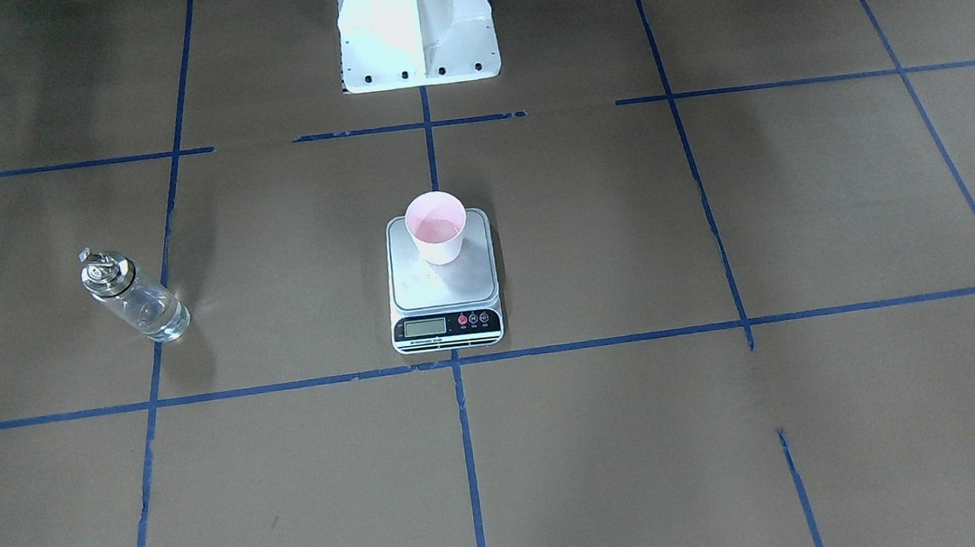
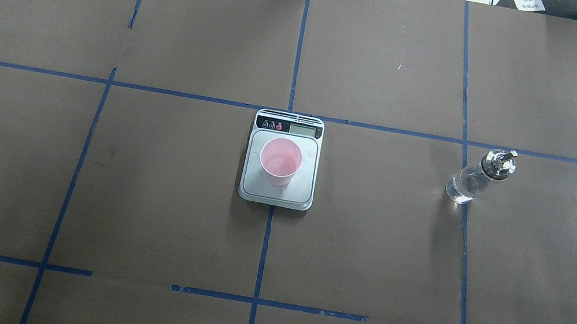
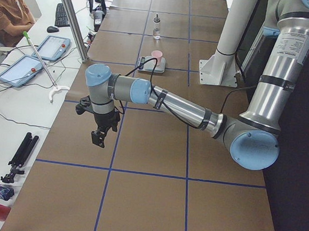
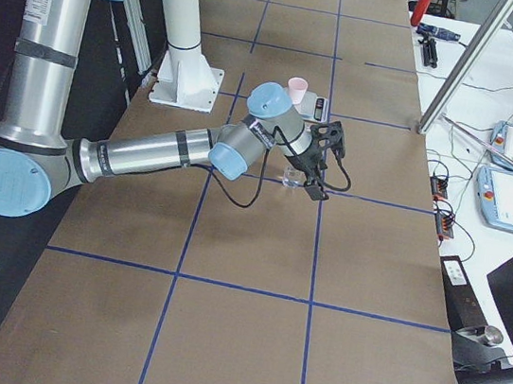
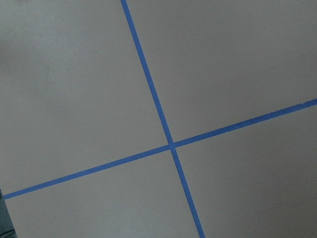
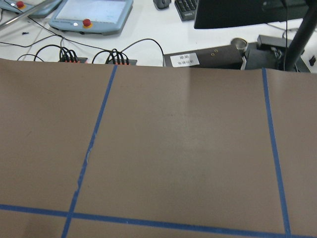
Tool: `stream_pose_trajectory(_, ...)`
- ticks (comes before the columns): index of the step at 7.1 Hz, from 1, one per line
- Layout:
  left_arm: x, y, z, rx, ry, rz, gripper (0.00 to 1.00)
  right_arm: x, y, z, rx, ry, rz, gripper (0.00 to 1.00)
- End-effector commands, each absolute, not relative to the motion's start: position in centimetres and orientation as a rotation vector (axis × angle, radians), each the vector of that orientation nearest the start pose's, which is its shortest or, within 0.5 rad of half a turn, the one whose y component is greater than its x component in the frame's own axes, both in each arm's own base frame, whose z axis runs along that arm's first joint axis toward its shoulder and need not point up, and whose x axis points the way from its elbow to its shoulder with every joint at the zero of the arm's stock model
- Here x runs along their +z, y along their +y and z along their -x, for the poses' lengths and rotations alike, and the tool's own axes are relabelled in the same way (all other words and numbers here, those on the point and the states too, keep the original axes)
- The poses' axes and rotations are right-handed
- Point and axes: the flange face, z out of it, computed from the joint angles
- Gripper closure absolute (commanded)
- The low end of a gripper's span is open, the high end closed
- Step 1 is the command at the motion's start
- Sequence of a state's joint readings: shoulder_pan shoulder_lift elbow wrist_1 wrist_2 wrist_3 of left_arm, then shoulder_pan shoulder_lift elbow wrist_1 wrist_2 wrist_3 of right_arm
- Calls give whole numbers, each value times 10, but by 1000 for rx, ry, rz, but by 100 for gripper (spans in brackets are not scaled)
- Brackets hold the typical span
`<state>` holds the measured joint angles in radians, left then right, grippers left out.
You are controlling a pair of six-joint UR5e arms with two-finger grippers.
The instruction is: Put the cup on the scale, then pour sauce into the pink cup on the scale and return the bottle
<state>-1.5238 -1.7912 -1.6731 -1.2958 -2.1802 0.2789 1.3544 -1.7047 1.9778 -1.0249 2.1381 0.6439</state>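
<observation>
Blue tape lines (image 2: 264, 252) grid the brown counter (image 2: 368, 246); a tablet (image 3: 53, 47) and a seated person (image 3: 7, 10) occupy the side view's upper left.

Brown paper (image 2: 371, 228) gridded with blue tape (image 2: 266, 240) covers the table (image 1: 743, 464), and along its far edge stands a white desk (image 3: 21, 105) with pendants (image 3: 51, 47) and a keyboard (image 3: 62, 14).

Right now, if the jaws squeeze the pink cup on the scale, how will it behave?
The cup looks like thin paper, so it probably dents easily. Standing on the smooth metal scale, it may slide or tip.
</observation>
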Motion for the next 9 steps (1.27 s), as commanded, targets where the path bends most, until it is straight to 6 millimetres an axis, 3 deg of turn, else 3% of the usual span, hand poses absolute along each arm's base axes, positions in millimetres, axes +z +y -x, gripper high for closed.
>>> stream_pose_trajectory(1,539,-567,51,363,606,-112,0,497,-454,3,80,-765,-321,0)
stream_pose_trajectory(3,547,-562,54,393,606,-111,0,535,-451,-13,-141,-641,-235,0)
stream_pose_trajectory(5,571,-551,55,379,613,-69,0,552,-457,-22,-116,-608,-146,0)
stream_pose_trajectory(6,588,-550,61,378,620,-47,0,582,-460,-43,-45,-631,-89,0)
stream_pose_trajectory(7,606,-543,74,401,652,-42,0,602,-463,-40,-38,-676,-52,0)
stream_pose_trajectory(8,626,-535,71,406,697,-23,0,606,-461,-52,-32,-746,-54,0)
stream_pose_trajectory(9,627,-534,71,405,700,-19,0,611,-458,-48,-32,-833,-33,0)
